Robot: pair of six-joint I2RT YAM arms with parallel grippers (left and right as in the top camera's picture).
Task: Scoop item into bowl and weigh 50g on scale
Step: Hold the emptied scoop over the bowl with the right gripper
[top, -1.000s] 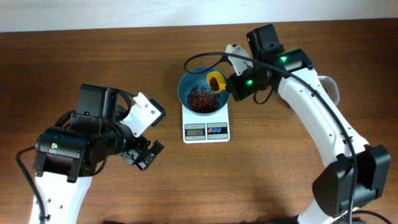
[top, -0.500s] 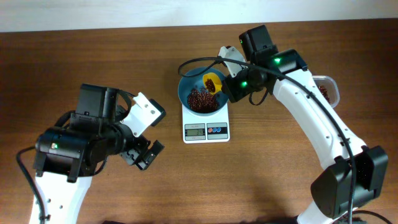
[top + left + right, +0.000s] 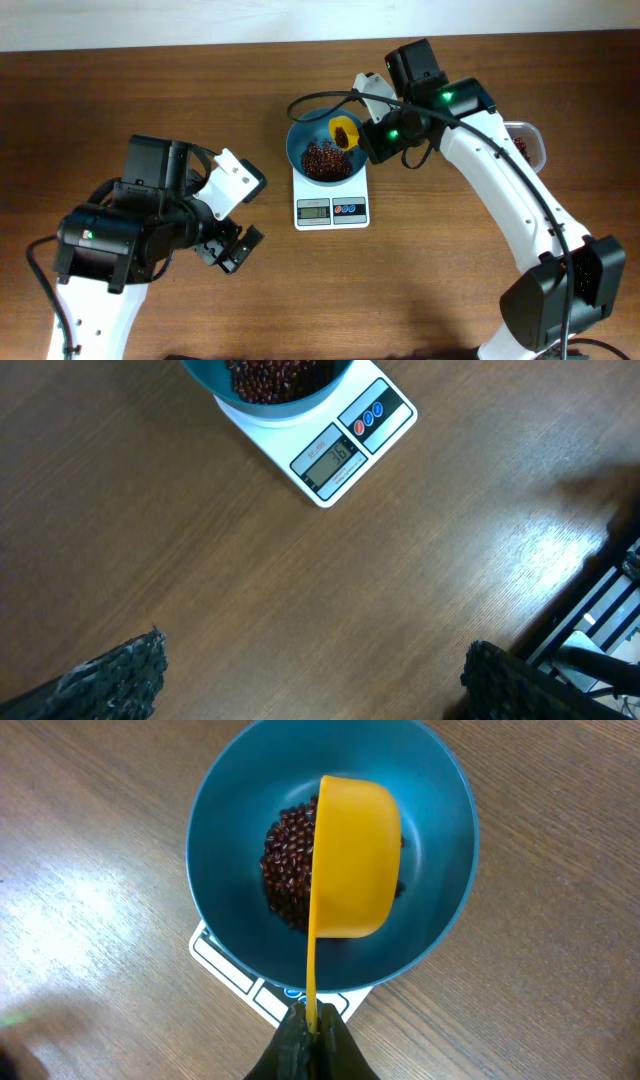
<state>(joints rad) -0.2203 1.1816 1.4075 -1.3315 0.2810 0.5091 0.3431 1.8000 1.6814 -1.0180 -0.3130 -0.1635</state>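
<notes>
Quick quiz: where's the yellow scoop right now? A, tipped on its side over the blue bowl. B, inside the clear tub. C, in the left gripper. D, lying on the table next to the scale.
A: the scoop is tipped on its side over the bowl, with its handle pinched in the right gripper.

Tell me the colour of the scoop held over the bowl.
The scoop is yellow-orange, clearest in the right wrist view.

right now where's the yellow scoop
The yellow plastic scoop is tipped over the round teal-blue bowl on the white square scale, top centre of the overhead view, its handle in the right pincer.
</notes>
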